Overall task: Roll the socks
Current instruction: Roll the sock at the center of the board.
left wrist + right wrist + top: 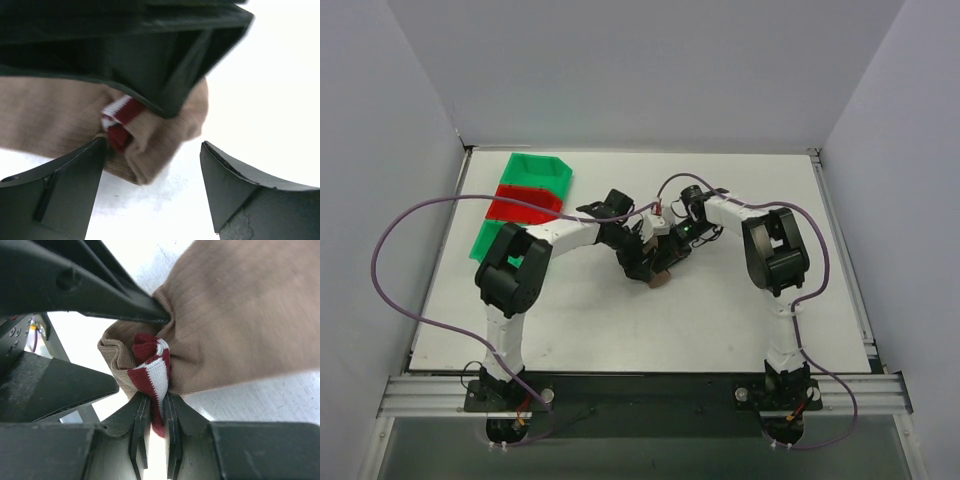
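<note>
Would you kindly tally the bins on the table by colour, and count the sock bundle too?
Green bins: 2
Red bin: 1
Sock bundle: 1
Total: 4

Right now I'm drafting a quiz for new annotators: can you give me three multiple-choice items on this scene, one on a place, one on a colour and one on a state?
1. Where on the white table do the green and red plastic bins sit?
A. far left
B. near right
C. centre

2. What colour is the body of the soft knit sock?
A. tan-brown
B. grey
C. blue

3. What is the right gripper doing?
A. standing wide open
B. shut on the sock's maroon, white-striped cuff
C. out of view

Answers:
1. A, the top view shows the bins by the far left edge.
2. A, both wrist views show tan-brown knit.
3. B, its fingers pinch the cuff.
</note>
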### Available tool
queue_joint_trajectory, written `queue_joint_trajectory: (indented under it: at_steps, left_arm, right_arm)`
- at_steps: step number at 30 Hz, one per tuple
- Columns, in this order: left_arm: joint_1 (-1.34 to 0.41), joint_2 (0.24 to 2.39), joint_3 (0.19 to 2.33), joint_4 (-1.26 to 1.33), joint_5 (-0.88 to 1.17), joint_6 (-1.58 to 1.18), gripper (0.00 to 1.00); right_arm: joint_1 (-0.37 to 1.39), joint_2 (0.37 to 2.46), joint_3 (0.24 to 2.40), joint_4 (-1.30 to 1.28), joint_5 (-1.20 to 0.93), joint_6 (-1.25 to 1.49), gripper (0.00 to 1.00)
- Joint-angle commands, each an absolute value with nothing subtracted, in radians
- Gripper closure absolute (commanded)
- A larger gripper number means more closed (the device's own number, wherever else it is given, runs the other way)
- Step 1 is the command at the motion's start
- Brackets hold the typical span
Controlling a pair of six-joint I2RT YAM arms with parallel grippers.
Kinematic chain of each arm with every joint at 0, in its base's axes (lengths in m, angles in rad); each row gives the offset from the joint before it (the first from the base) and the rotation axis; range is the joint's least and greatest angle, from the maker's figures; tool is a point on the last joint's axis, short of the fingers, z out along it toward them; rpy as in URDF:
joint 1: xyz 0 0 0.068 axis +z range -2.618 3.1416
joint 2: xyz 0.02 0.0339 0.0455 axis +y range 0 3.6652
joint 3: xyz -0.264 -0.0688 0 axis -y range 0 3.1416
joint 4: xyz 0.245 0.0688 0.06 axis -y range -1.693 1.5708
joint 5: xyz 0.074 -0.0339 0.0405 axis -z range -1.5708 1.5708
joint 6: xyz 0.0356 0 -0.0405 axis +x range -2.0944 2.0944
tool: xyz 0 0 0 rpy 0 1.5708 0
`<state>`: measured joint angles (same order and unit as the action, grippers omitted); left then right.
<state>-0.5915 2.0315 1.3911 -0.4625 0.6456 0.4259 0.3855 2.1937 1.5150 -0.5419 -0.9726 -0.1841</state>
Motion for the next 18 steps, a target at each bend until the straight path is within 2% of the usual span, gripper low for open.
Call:
queue_joint_trajectory:
  at_steps: [1,8,14,18]
  left_arm:
    - [-0.586,1.948,1.321,-0.499,0.773,0.486,0.13]
    - [-0.581,1.824,1.246,-0.37,0.752,0.45,0.03]
    - [-0.563,1.821,1.264,-0.328,0.738,0.376,0.03]
    - [-0.531,1.862,1.285,-0.288,0.694,0.281,0.03]
  right_arm:
    - [0.394,2.125,1.552,-0.566,-0.927,-0.198,0.98]
    - [0.396,2.097,1.588,-0.632,-0.957,-0.248,0.98]
    - [0.402,2.105,1.657,-0.733,-0.98,-0.347,0.98]
    - [0.417,2.091,1.625,-0.742,-0.989,-0.408,0.99]
